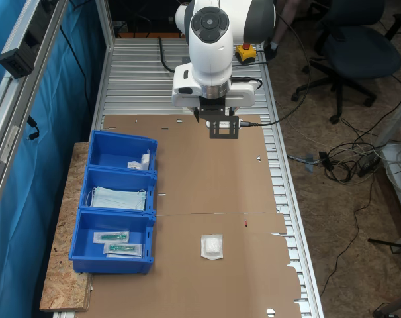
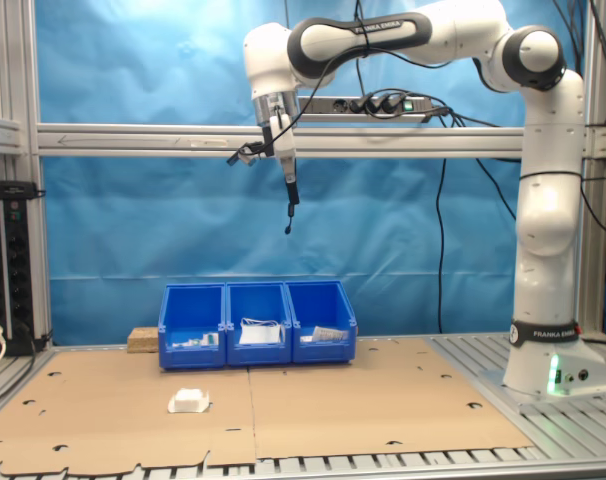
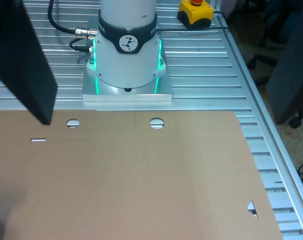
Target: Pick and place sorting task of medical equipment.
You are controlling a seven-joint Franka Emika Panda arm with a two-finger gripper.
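While the gripper (image 2: 288,215) hangs high above the tabletop (image 1: 207,179), its fingers hold nothing, and whether they are apart or together cannot be told.

Seen in the wrist view, one dark finger (image 3: 21,55) is a flat, matte slab at the edge. A small square white packet (image 1: 212,246), padded and sealed in clear crinkled wrap, lies flat on the brown cardboard sheet, near the three blue plastic bins (image 1: 118,205) but apart from them. The middle bin holds pale blue face masks (image 1: 119,198); an end bin holds long clear packets with green parts (image 1: 118,242).
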